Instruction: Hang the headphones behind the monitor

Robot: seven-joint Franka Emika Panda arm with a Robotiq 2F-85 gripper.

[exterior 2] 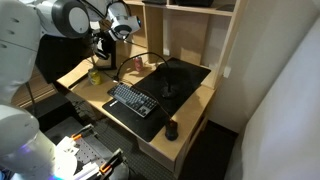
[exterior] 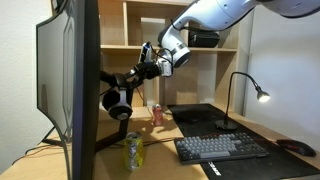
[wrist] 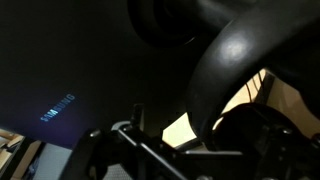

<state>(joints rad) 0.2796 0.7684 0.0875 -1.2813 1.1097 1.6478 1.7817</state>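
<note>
Wooden shelving backs a wooden desk that carries a black keyboard, a mouse and a lit gooseneck lamp. A red can and a yellow-green can also stand on it, their labels too small to read. The monitor stands edge-on at the desk's end. The headphones hang in the air just behind it, one round cup low and the headband rising toward the gripper. The gripper is at the band, but whether its fingers clamp it cannot be told. In the wrist view the thick black band curves close by, and pale blue lettering on a dark surface reads SAMSUNG.
</note>
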